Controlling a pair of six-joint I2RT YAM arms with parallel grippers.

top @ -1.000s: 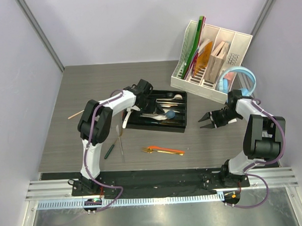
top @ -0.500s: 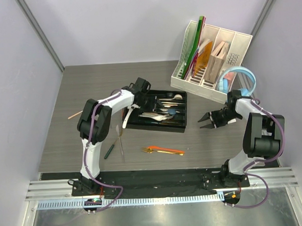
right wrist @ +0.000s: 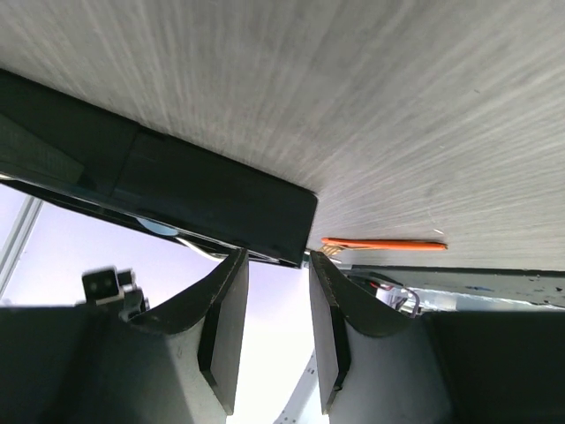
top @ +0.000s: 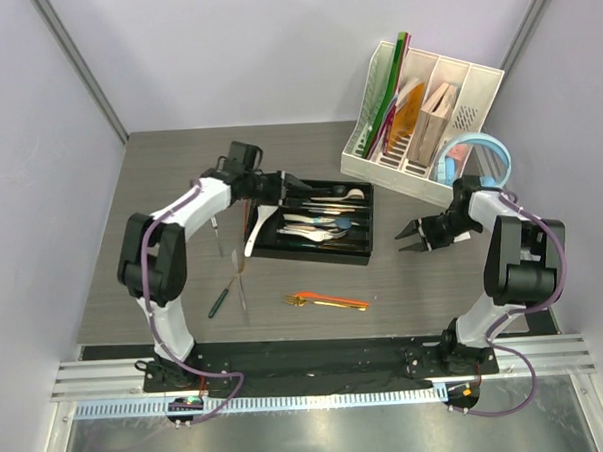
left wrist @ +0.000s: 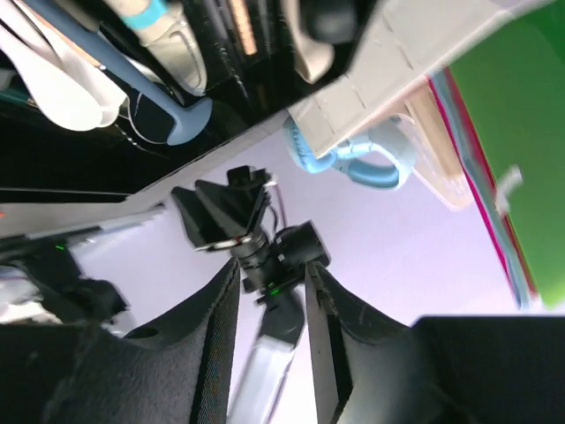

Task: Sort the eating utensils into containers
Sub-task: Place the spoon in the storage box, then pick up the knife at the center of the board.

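The left end effector hangs at the far left corner of the black cutlery tray. In the left wrist view its fingers stand a little apart, with nothing between them. The wrist is strongly tilted, and the tray's filled compartments sit close above the fingertips in that view. The risk here, as I judge it, is a finger catching the tray's rim or a handle inside it. That would drag the tray or flip out pieces already sorted.

A white ceramic spoon lies at the tray's left wall. I cannot tell whether it rests on the rim or just beside it. A sweep of the left arm towards the loose pieces could knock it away.

The right end effector is partly open and empty, low over the table just beside the tray's right wall. A careless move leftward would shove the tray.

An orange utensil, a gold fork, a green-handled utensil and a thin steel utensil lie flat on the table in front of the tray, unsorted. Such slim, flat pieces probably slip or pivot when pinched. The orange utensil and the fork may separate, so that only one comes up.
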